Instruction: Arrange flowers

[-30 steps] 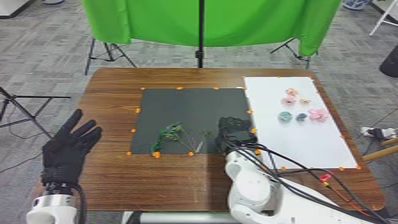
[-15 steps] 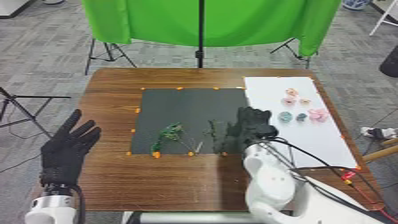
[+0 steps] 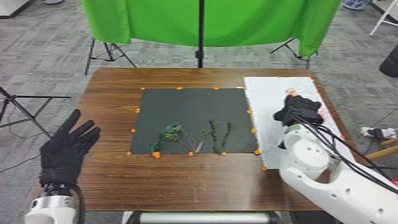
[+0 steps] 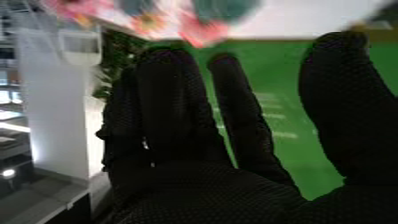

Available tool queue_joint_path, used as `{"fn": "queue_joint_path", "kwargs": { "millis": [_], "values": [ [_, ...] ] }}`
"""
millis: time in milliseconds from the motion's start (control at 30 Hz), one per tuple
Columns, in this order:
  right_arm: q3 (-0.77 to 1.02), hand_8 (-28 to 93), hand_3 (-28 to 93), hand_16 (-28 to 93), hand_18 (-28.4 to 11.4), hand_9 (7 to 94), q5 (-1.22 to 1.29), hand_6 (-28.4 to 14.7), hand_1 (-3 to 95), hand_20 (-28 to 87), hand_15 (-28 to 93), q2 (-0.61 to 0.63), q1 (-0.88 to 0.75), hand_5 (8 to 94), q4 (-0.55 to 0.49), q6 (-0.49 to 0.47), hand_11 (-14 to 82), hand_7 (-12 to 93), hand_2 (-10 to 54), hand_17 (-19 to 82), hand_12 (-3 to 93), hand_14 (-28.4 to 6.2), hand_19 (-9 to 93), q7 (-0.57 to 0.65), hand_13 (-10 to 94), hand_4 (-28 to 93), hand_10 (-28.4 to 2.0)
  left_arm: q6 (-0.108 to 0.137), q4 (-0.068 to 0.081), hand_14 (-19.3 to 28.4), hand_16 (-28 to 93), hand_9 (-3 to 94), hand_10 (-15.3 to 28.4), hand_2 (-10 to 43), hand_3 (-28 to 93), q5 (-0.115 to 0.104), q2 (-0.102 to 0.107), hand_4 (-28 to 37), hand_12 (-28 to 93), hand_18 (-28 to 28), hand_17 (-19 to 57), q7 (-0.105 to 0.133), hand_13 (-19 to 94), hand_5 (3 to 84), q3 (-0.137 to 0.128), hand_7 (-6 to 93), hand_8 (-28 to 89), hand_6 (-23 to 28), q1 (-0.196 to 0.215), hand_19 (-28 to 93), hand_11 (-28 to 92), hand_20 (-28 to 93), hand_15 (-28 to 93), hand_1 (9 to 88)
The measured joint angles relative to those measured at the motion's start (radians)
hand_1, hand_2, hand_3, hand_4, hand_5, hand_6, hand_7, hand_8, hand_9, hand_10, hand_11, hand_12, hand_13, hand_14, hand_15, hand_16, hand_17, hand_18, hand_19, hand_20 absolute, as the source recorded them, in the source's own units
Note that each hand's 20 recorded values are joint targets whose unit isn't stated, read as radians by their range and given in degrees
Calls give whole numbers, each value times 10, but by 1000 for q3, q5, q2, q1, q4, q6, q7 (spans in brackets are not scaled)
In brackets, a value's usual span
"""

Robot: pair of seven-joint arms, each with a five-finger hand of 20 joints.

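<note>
Saw gray carpet (image 3: pixel 160 59), brown wooden bench (image 3: pixel 111 95), green cloth (image 3: pixel 147 20), dark mat (image 3: pixel 191 107), white board (image 3: pixel 265 95). Held left robot hand (image 3: pixel 64 155) near mat, right robot hand (image 3: pixel 300 111) over board, both with straight, parted fingers. Found slender, leafy green stems (image 3: pixel 172 131) on mat, pink flowers (image 4: pixel 202 31) on board.

left fingers (image 3: pixel 68 124) spread upright, right fingers (image 3: pixel 300 104) straight
</note>
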Motion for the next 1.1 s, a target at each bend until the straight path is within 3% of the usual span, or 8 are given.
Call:
{"fn": "queue_joint_path", "kwargs": {
  "millis": [133, 233, 300, 433, 500, 733, 900, 1100],
  "values": [
    [-62, -153, 786, 112, -284, 523, 7, -42, 361, 364, 788, -8, 28, 511, 48, -9, 470, 260, -95, 213, 169, -173, 830, 12, 512, -281, -221, 0, 0, 270, -102, 316, 192, 66, 813, 0, -2, -283, 107, 284, -81, -2, 201, 337, 0, 72, -79, 66, 0, 566, 224, 9, 530, 205],
    [-99, -164, 777, 121, -280, 582, 10, -21, 399, 362, 778, -23, 50, 562, 81, -14, 466, 271, -95, 231, 167, -152, 839, 13, 560, -281, -198, 0, 0, 270, -102, 316, 192, 66, 812, 1, -5, -283, 107, 284, -81, -4, 201, 337, 0, 72, -79, 66, -1, 566, 224, 9, 530, 206],
    [-127, -120, 761, 143, -271, 641, 7, -11, 446, 356, 763, -31, 70, 615, 98, -15, 438, 280, -95, 253, 196, -131, 848, 14, 606, -281, -168, -1, 0, 271, -102, 316, 192, 66, 811, 1, -6, -283, 107, 284, -81, -4, 201, 338, 0, 72, -79, 67, -2, 566, 224, 9, 529, 206],
    [-180, -11, 684, 224, -243, 830, -30, 0, 571, 337, 701, -41, 116, 759, 121, -1, 269, 315, -95, 314, 353, -81, 869, 18, 723, -283, -82, -1, 0, 271, -102, 316, 192, 66, 811, 1, -6, -283, 107, 284, -81, -4, 200, 338, 1, 72, -79, 66, -3, 566, 224, 9, 530, 205],
    [-203, -1, 672, 229, -226, 867, -62, -1, 602, 334, 683, -45, 127, 797, 137, 25, 251, 305, -95, 338, 367, -66, 875, 19, 760, -283, -64, -1, 0, 271, -102, 315, 192, 66, 811, 1, -7, -283, 107, 284, -81, -4, 201, 338, 1, 72, -80, 67, -3, 566, 225, 9, 529, 206],
    [-184, 23, 690, 246, -220, 901, -144, -12, 608, 335, 653, -46, 86, 835, 137, 126, 222, 264, -95, 366, 377, -55, 890, 20, 798, -283, -60, -1, 1, 271, -102, 315, 192, 67, 810, 2, -12, -283, 107, 284, -81, -7, 200, 338, -1, 73, -80, 66, -3, 566, 225, 9, 530, 204],
    [-133, 28, 697, 247, -222, 913, -205, -14, 607, 336, 651, -40, 26, 844, 46, 171, 214, 252, -95, 369, 381, -56, 894, 2, 804, -283, -62, -3, 1, 270, -102, 315, 192, 67, 807, 5, -15, -283, 107, 284, -82, -15, 201, 337, -2, 73, -79, 66, -4, 566, 225, 10, 530, 203],
    [-340, 37, 702, 254, -211, 911, -219, -11, 599, 337, 653, -106, 171, 841, 1, 279, 210, 251, -95, 359, 392, -52, 889, -155, 800, -283, -61, -2, 0, 270, -101, 315, 192, 67, 807, 6, -15, -283, 107, 284, -81, -15, 200, 337, -7, 73, -79, 66, -2, 567, 225, 11, 530, 200]
  ]
}}
